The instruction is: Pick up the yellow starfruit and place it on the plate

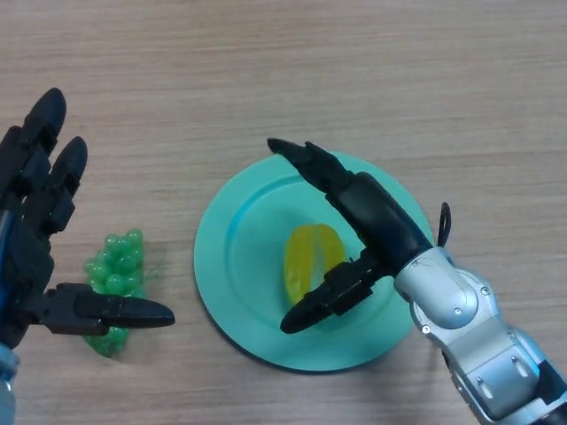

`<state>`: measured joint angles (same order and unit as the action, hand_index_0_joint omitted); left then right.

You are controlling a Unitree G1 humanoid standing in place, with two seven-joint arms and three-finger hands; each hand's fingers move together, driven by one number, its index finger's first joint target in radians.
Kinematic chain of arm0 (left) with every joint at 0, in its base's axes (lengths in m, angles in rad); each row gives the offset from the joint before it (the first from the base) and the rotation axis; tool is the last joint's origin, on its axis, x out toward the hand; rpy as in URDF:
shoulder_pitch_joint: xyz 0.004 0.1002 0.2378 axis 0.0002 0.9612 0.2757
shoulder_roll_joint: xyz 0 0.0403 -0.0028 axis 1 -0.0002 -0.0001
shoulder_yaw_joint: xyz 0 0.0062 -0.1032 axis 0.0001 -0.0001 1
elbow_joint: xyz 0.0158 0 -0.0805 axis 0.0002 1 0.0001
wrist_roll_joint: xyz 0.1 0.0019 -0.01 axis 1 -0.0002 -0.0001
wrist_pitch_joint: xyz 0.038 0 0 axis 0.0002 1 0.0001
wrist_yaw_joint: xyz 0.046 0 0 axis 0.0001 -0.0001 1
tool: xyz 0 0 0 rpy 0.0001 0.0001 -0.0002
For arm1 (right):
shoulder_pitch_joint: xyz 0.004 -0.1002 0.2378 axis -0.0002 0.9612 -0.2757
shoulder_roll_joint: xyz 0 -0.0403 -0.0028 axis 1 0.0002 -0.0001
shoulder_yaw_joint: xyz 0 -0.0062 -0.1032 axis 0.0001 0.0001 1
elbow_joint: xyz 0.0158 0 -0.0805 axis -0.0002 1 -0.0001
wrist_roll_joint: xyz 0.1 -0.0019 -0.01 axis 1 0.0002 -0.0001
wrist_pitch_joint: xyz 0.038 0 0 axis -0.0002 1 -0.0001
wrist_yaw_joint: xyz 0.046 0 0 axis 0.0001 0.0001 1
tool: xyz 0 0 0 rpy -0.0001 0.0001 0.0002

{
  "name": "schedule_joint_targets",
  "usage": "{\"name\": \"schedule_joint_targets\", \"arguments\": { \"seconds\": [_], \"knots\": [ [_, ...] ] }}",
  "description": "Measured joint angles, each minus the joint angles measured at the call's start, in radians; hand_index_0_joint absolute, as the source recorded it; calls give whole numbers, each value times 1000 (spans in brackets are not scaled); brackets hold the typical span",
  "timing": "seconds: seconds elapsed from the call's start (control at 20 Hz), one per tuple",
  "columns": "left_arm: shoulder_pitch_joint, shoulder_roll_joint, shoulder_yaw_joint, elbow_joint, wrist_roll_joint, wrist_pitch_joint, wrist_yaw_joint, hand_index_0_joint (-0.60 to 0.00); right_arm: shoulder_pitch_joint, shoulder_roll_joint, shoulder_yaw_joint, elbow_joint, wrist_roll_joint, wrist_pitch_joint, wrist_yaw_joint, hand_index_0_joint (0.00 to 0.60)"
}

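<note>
Two black hands frame your view over a pale wood-grain table (354, 62). On it sits a round, smooth teal plate (239, 266) with a shallow raised rim, and the yellow starfruit (310, 257) already lies on that plate, a little toward its centre. You can see the fruit as a glossy, waxy oblong with lengthwise ridges, its surface a bright lemon yellow with a slightly greener edge on the left.

Your right hand (372, 221) hangs over the plate with its fingers spread straight and its thumb extended apart from them; it grips nothing. The thumb tip lies just beside the fruit's lower end, though you cannot tell whether it touches.

Your left hand (35, 248) sits well apart at the left edge, also spread wide and holding nothing. Its thumb reaches across a bunch of green grapes (115, 266), a knobbly cluster of small translucent beads lying on the table beside the plate.
</note>
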<state>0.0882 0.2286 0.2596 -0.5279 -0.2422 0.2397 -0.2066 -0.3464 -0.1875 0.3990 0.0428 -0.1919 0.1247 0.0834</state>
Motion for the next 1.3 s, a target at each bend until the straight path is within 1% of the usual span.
{"name": "schedule_joint_targets", "arguments": {
  "seconds": [0.05, 0.1, 0.2, 0.35, 0.4, 0.45, 0.55, 0.6, 0.7, 0.75, 0.85, 0.9, 1.15, 1.2, 1.3],
  "knots": [
    [-1, 0, 0, 0, 0, 0, 0, 0, 28, 0, -23, -50, -11, 1, 24, 0],
    [-2, 0, 1, 1, -1, 0, 0, 0, 65, 0, -57, -128, -31, 16, 68, 0],
    [-3, 1, 0, 0, -6, 0, 0, 0, 123, 0, -97, -278, -42, 94, 146, 0],
    [4, 1, -5, -5, -9, 0, -23, 0, 187, -1, -157, -445, 28, 249, 196, 0],
    [9, 1, -6, -5, -9, 0, -35, 0, 210, -1, -193, -504, 68, 288, 209, 0],
    [11, 0, -7, -5, -9, 0, -39, 0, 226, 0, -221, -541, 79, 304, 221, 0],
    [13, 0, -10, -7, -3, 1, -40, 0, 274, -3, -299, -606, 114, 301, 225, 0],
    [7, 1, -10, -10, 1, 6, -41, 0, 312, -21, -325, -622, 118, 288, 222, 0],
    [-2, 5, -12, -16, 8, 19, -49, 0, 368, -31, -364, -646, 126, 288, 219, 0],
    [-7, 5, -21, -16, 37, 19, -49, 0, 379, -32, -388, -655, 153, 289, 216, 0],
    [-12, 5, -33, -12, 39, 19, -49, 0, 383, -33, -425, -688, 162, 289, 209, 0],
    [-14, 5, -46, -6, 40, 19, -47, 0, 382, -34, -429, -689, 165, 289, 188, 0],
    [-43, 5, -88, -5, 77, 18, -43, 0, 378, -35, -437, -723, 193, 296, 177, 0],
    [-42, 5, -91, -5, 77, 18, -43, 0, 381, -35, -443, -727, 205, 296, 173, 0],
    [-42, 5, -91, -6, 77, 18, -43, 0, 391, -34, -444, -734, 231, 304, 145, 0]
  ]
}}
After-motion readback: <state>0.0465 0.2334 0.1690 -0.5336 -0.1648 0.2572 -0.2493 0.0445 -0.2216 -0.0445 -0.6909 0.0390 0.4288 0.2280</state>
